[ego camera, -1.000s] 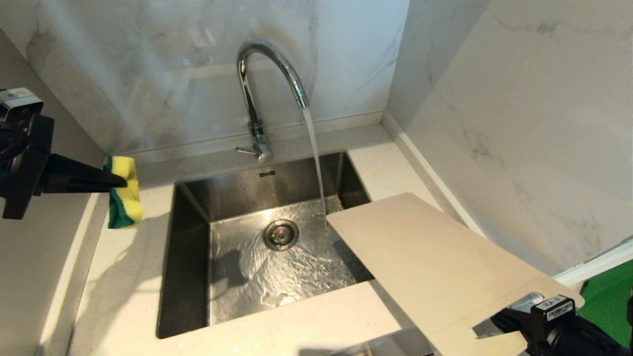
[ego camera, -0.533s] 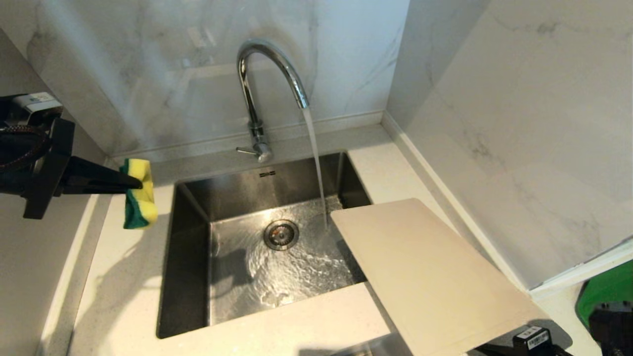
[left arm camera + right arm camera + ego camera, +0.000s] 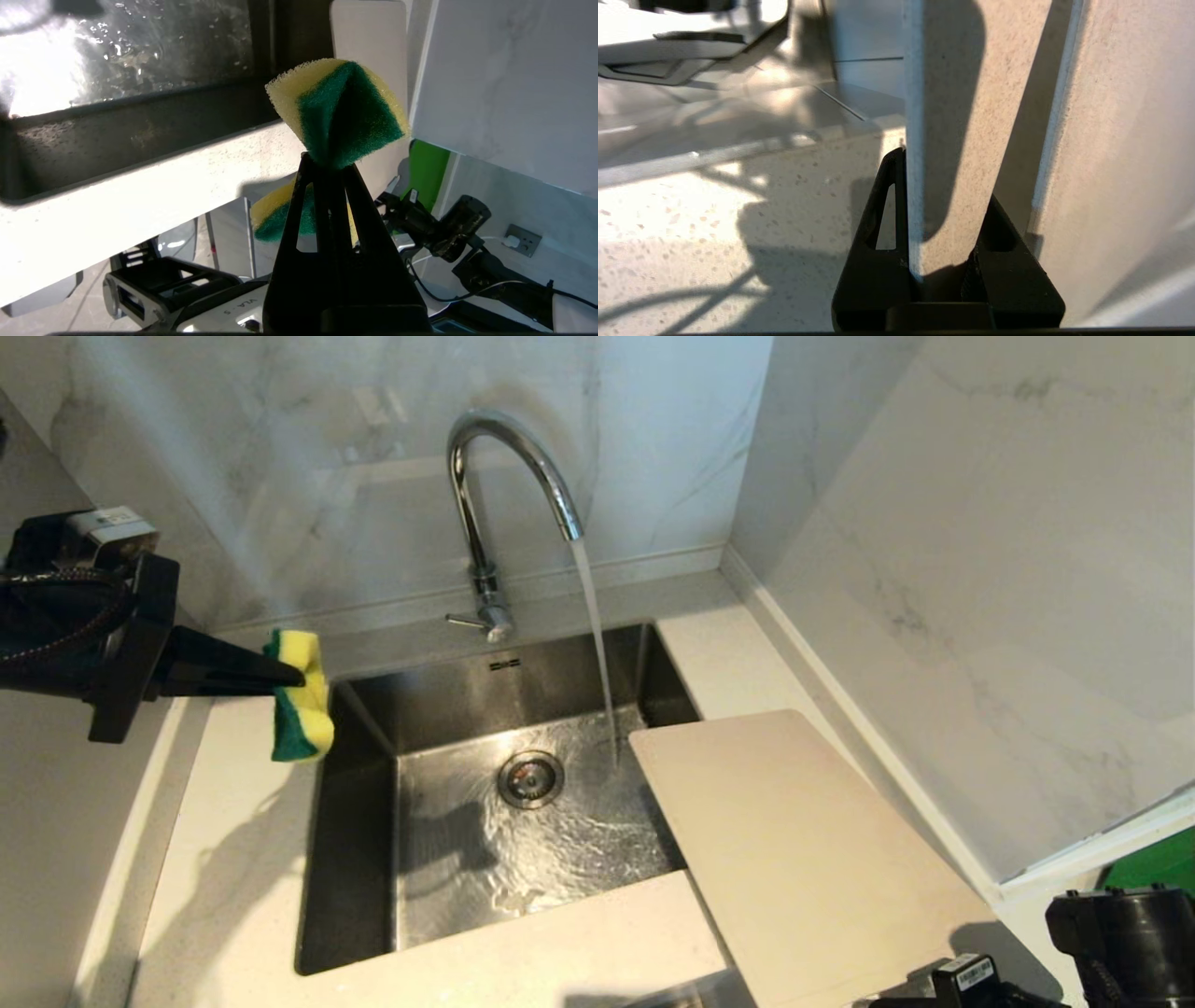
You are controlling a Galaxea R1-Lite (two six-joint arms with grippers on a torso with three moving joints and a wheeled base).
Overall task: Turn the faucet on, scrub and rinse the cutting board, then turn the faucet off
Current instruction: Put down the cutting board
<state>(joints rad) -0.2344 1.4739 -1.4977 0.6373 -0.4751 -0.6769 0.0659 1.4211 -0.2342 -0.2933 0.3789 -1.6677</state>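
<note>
Gripping a green-and-yellow sponge (image 3: pixel 301 707), the left gripper (image 3: pixel 285 677) hangs at about 9 o'clock in the head view, its 2 black fingers clenched tight on the sponge's middle so that the foam bulges out on either side. The sponge sits beside the far-left corner of the steel sink (image 3: pixel 359 821), over the pale speckled counter (image 3: pixel 233 896).

At 12 o'clock the faucet (image 3: pixel 504 476) stands upright behind the basin, its thin side lever (image 3: pixel 464 620) pointing toward 9 o'clock. Water (image 3: pixel 597 653) pours in a steady stream from the arched spout and strikes the sink floor just right of the round drain (image 3: pixel 530 778), spreading in ripples across the basin.

Toward 4 o'clock the cutting board (image 3: pixel 803 859) lies on the counter to the right of the sink, its far-left corner reaching out over the basin's right edge, just beside the falling water but not under it. The marble wall (image 3: pixel 962 569) rises close along its right side.

At 5 o'clock only the back of the right arm shows at the frame's bottom edge. The right wrist view shows the right gripper (image 3: pixel 941 224) with the edge of the cutting board (image 3: pixel 948 140) between its 2 fingers, the left finger against the board's face; whether the grasp is firm or slackened cannot be told.
</note>
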